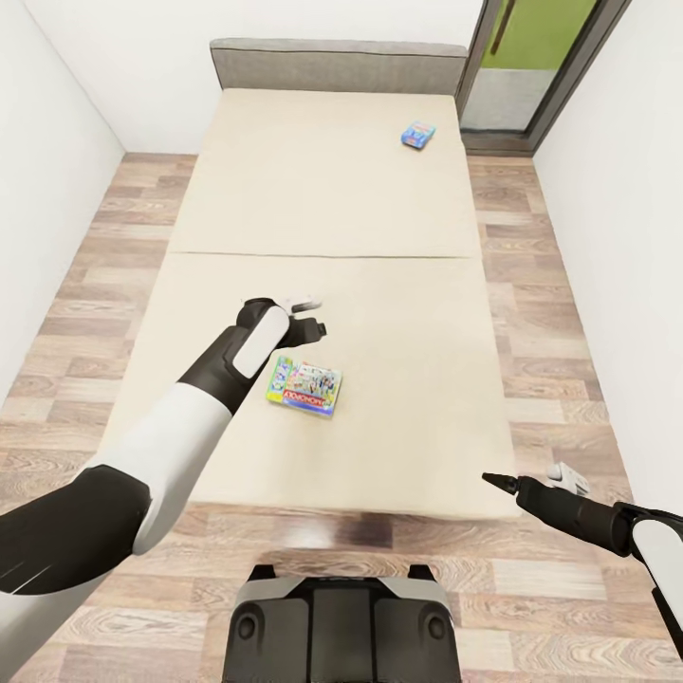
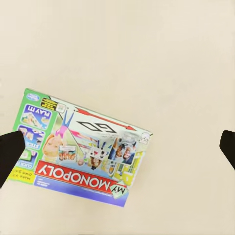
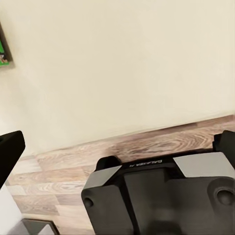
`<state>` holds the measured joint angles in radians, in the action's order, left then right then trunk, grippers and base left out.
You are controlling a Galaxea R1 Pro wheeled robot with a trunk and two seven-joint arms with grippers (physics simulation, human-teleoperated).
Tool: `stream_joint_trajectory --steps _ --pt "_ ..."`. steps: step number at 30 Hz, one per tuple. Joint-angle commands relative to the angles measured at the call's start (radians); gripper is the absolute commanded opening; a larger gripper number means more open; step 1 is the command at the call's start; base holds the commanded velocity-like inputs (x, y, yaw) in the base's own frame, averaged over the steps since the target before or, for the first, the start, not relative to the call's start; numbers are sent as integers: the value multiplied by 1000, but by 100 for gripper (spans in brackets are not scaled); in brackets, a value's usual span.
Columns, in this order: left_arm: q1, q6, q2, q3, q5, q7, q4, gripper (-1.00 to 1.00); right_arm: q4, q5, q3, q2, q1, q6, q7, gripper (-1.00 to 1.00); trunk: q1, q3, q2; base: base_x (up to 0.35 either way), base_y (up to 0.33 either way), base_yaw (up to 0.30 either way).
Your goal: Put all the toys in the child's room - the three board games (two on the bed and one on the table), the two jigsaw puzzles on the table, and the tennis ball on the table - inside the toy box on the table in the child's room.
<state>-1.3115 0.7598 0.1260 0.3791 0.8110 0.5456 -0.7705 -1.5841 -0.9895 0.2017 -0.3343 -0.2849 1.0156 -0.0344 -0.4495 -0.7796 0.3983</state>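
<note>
On the beige bed (image 1: 398,313) lie two board games. The multicoloured Monopoly box (image 1: 305,386) rests flat near the foot end, and the small blue box (image 1: 417,135) sits far off by the grey headboard (image 1: 337,64). My left gripper (image 1: 309,318) hovers open just beyond the Monopoly box's far edge. In the left wrist view the box (image 2: 83,149) lies under the gripper (image 2: 119,149), nearer one dark fingertip (image 2: 10,154), with nothing held. Off the bed's foot corner, above the floor, my right gripper (image 1: 531,482) hangs open and empty; its wrist view shows the mattress (image 3: 122,63).
White walls close in on both sides of the bed, with strips of wood floor (image 1: 560,285) between. A glass door (image 1: 531,66) stands at the back right. My own base (image 1: 337,621) is at the foot of the bed and appears as a grey block (image 3: 156,196) in the right wrist view.
</note>
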Motion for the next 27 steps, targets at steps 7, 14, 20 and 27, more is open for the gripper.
stream_joint_trajectory --steps 7,14,20,27 --pt "-3 -4 1 3 -4 10 8 100 -2 -8 24 -1 1 17 41 100 0 -12 2 0 0 0" --pt "-3 -5 0 3 -8 10 9 100 -2 -7 116 -12 22 32 314 100 0 -23 2 0 0 0" --pt "-3 -6 0 3 -10 10 10 100 -2 0 154 -60 55 32 596 100 0 -33 2 0 0 0" --pt "-4 -7 0 3 -11 10 9 100 -2 3 175 -90 72 32 754 100 0 -44 2 0 0 0"
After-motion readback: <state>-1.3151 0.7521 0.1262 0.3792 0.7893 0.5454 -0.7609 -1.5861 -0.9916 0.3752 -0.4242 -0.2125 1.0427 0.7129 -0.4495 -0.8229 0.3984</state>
